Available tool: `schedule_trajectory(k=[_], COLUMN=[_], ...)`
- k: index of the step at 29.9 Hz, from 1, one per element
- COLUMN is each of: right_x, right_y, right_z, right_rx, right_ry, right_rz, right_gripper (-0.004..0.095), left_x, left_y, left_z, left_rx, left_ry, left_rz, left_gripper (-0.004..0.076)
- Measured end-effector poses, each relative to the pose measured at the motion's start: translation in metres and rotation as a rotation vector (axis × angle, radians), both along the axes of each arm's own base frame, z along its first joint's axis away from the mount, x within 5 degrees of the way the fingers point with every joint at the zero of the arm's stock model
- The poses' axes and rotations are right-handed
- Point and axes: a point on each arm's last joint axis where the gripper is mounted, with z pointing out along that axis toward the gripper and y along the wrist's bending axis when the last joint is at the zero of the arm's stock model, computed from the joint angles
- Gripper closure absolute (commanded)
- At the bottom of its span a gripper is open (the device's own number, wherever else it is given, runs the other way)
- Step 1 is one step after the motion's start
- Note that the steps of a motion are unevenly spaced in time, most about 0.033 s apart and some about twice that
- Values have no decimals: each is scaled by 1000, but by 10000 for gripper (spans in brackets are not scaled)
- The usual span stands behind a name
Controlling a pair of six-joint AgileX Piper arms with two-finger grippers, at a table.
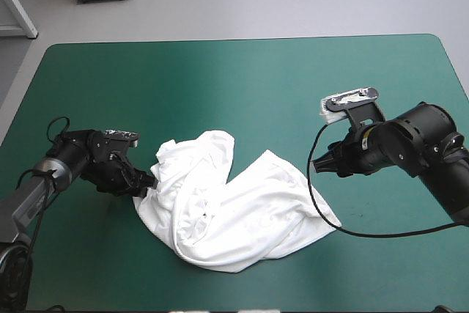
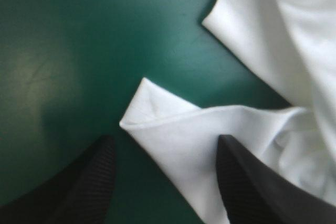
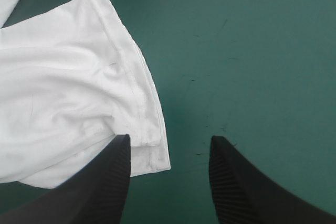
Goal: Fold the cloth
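On the teal-green cover (image 1: 220, 71), the T-shirt (image 1: 234, 210) lies crumpled.

Bright even light; glare on teal-green cover (image 1: 220, 86).

The T-shirt (image 1: 234, 203) lies crumpled on the teal-green cover (image 1: 220, 86), collar and sleeves lost in its folds — front and back cannot be told apart. In the high view the left gripper (image 1: 146, 181) meets the cloth's edge, its tips too small and dark to separate. From the left wrist, one black finger (image 2: 247, 182) hides part of a folded corner, the cloth running out of frame beyond it. The right gripper (image 3: 168, 140) covers a sliver of hemmed corner — the rest is cut off.
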Motion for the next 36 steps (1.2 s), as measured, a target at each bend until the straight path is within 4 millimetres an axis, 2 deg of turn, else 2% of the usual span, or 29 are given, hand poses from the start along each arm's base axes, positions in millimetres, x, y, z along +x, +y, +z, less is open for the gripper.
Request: schedule_trajectory(k=[4,7,9,11,15,20,29,36], right_x=[0,0,1,2,-3,-5,17,12], right_y=[0,-1,-4,-8,-16,-11,2,0], right_z=[0,-4,-15,-32,-69,-106,-142,-166], right_rx=[0,-7,-26,-46,-83,-57,-70,-69], right_ry=[0,10,42,99,225,326,383,386], right_rz=[0,0,-14,-35,-49,-39,-7,-9], right_gripper=[469,469,471,470,451,386,382,430], left_x=[5,6,8,9,9,9,9,9], left_y=[-1,0,0,0,-2,-2,-2,-2], left_z=[-7,-7,-7,-7,-8,-8,-8,-8], left_rx=[-3,-1,0,-3,-22,-24,-24,-24], left_ry=[18,15,1,-9,-4,-5,-3,-4], left_rz=[16,21,27,33,46,47,47,47], left_gripper=[402,550,675,743,746,746,746,746])
